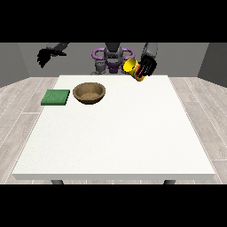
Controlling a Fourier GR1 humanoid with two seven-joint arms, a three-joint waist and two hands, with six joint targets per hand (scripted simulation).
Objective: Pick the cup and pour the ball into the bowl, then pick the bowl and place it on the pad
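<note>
A yellow cup [132,68] with a red band is held up in the air at the table's far edge, tilted with its mouth towards the view's left. The hand at the view's right [147,66] has its fingers curled round the cup. No ball is visible. A brown wooden bowl [89,93] stands on the table at the far left, well to the left of and below the cup. A green pad [56,97] lies flat beside the bowl, near the table's left edge. The hand at the view's left [45,56] hangs raised beyond the table's far left corner, fingers pointing down and holding nothing.
The white table [115,142] stretches towards the camera, with grey plank floor around it. The robot's torso [112,57] stands behind the far edge.
</note>
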